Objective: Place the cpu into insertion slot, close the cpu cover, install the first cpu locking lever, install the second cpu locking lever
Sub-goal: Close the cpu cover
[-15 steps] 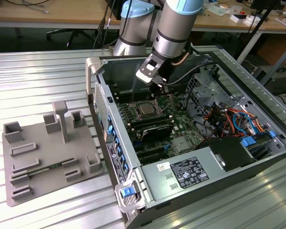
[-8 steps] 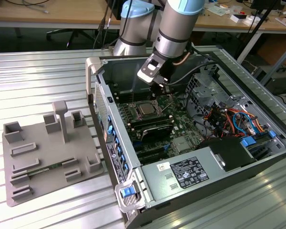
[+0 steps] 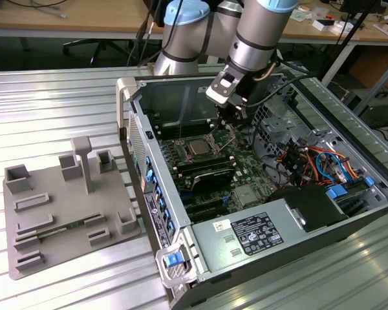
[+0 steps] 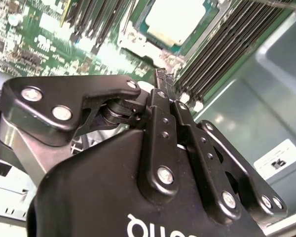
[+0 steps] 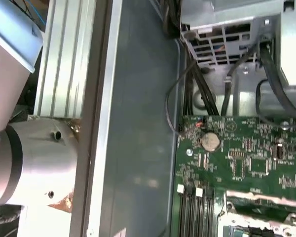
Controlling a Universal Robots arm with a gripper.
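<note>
- The power supply point(image 3: 246, 236) is sitting nearest, with a cable bundle point(image 3: 313, 161) crowding the exterior view's right.
- The cpu point(image 3: 199, 147) is lying in the insertion slot point(image 3: 211, 155), with memory slots point(image 3: 207, 173) flanking it.
- The gripper point(image 3: 236, 129), drawn narrow, is hovering just beyond the slot.

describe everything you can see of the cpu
The cpu is a small flat square chip with a pale silver-grey metal top. It lies level on the green motherboard, bordered by a silver metal frame. Long black memory slots run alongside. The claw hangs just to the exterior view's right of it, apart from it.
</note>
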